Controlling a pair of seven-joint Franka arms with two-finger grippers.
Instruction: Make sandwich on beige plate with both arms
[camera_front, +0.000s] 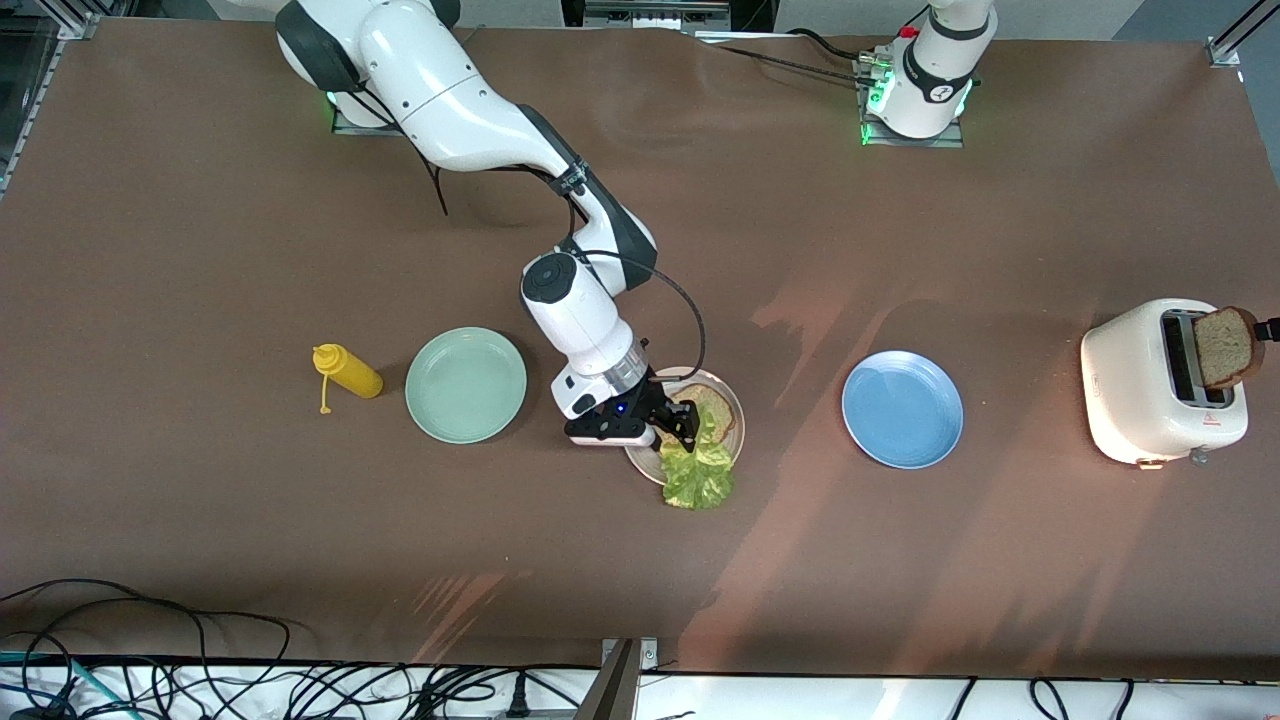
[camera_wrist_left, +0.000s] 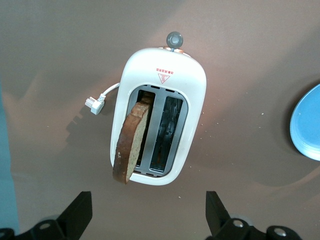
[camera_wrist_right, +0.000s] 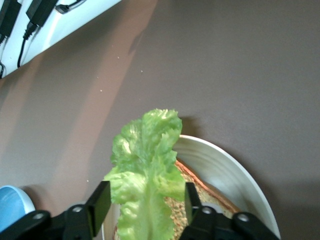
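The beige plate (camera_front: 725, 385) is set on the brown table (camera_front: 200, 250) near its middle, between a mint-green plate (camera_front: 466, 385) toward the right arm's end and a blue plate (camera_front: 902, 408) toward the left arm's end. One slice of brown toast (camera_front: 718, 408) is laid on the beige plate, and a ruffled green lettuce leaf (camera_front: 700, 470) is draped over it, with the leaf's end hung past the plate's rim on the side nearer the front camera. In the right wrist view the lettuce leaf (camera_wrist_right: 145, 170) is seen lying across the toast (camera_wrist_right: 200, 197) inside the pale plate (camera_wrist_right: 235, 175).

The right claw (camera_front: 678, 420) is held low over the beige plate, at the lettuce. Its fingers (camera_wrist_right: 100, 205) are parted, one on each side of the leaf, and whether they press on it cannot be told.

A yellow squeeze bottle (camera_front: 350, 371) is stood upright just beside the mint-green plate, toward the right arm's end.

A white toaster (camera_front: 1150, 400) is stood at the left arm's end of the table. A second slice of toast (camera_wrist_left: 131, 142) is stuck up out of one of the toaster's (camera_wrist_left: 160, 100) slots. The left claw (camera_wrist_left: 149, 212) is hung over the toaster with its fingers (camera_wrist_left: 80, 212) spread wide and nothing between them.
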